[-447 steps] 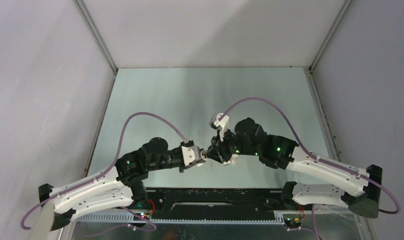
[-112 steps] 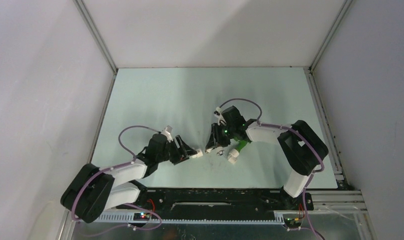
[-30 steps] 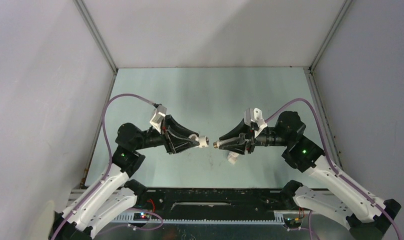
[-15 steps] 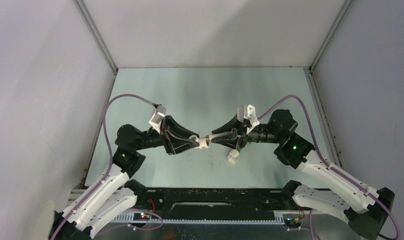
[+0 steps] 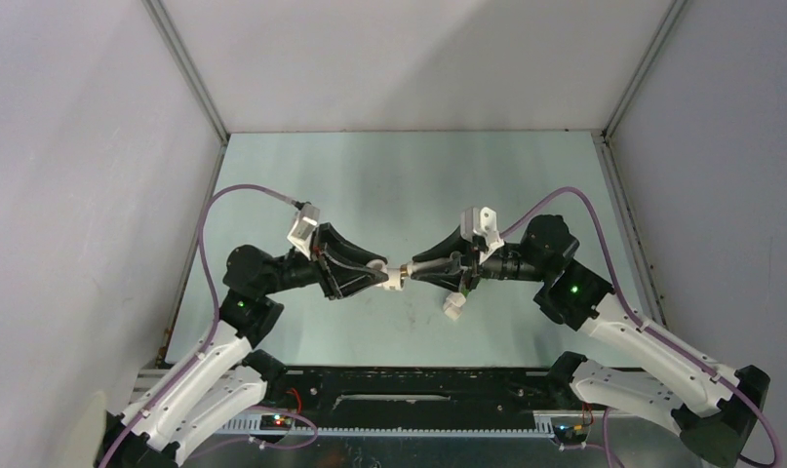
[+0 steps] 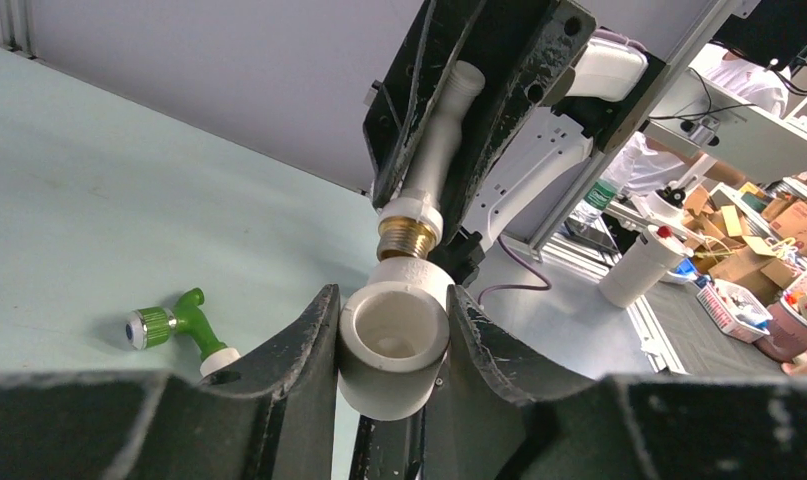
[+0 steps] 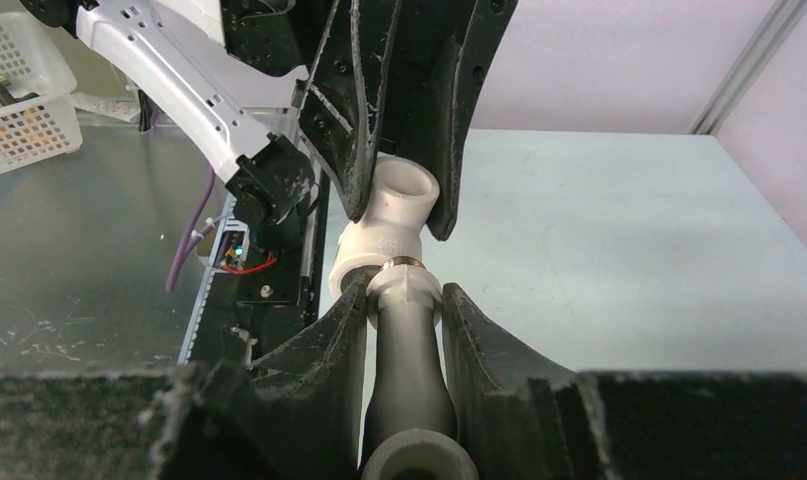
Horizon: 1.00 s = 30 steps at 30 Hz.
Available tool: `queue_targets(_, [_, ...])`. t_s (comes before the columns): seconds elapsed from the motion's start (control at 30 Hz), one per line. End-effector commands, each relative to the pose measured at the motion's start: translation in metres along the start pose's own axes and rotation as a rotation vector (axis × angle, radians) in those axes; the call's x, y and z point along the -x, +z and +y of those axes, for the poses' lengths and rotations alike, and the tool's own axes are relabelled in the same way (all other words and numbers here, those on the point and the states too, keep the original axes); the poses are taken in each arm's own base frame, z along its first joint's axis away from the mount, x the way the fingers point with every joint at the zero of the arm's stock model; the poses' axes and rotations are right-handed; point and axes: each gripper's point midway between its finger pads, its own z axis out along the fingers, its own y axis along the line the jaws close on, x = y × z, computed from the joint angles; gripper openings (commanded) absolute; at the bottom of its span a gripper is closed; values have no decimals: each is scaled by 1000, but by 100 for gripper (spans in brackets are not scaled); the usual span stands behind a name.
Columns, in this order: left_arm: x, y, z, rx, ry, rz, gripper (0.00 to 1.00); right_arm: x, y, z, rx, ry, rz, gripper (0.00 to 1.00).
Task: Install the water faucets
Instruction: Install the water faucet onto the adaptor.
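Since a second ago my two pincers have closed the gap between them, and the faucet's brass thread now touches the fitting it was short of then.

My right pincer [image 7: 404, 300] is pinched on the white faucet [image 6: 434, 150], gripping its barrel from both sides. Its long axis runs left to right across the scene, with the brass-threaded end pointing left. My left pincer [image 6: 389, 330] is pinched on a white elbow fitting [image 6: 394, 335]. One mouth of the fitting meets the brass thread; the other opens toward my left wrist. Brass shows between the faucet's collar and the fitting. I cannot tell whether any thread has gone in.

Both pieces hang above the table [image 5: 399, 175], about midway between left and right and closer to the near edge.

The green faucet [image 6: 179, 322] lies on the mat just near of my right pincer, partly hidden under it from above. Its white base points toward the near edge.

Beyond the table's near side sits a white basket [image 7: 19, 100]. It holds small items that I cannot make out.

Bare mat stretches from the meeting point to the far wall [image 5: 418, 58] and out toward both side walls. On the near side, my own arm bases and the black rail crowd the edge.
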Motion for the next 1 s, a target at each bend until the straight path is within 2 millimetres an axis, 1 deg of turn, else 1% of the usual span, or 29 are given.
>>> queue_targets(0.0, [17,1,-7,-12,52,-70,0,5,0,4,3,-25,-8,0])
queue_targets(0.17, [16,2,-5,-5,49,-69,0,7,-2,-2,-43,-29,-9,0])
queue_targets(0.33, [16,1,1,34,39,-77,0,7,-2,0,-44,-29,-9,0])
queue_targets(0.4, [16,0,4,51,31,-82,0,7,-3,-2,-63,-28,-5,0])
queue_targets(0.57, [20,0,10,89,-2,-126,0,9,-7,-2,-76,-40,-5,0])
queue_targets(0.8, [22,1,10,69,-39,-163,0,7,-1,1,-50,-36,-30,0])
queue_targets(0.97, [26,0,8,56,-47,-195,0,4,5,-2,-54,-23,-29,0])
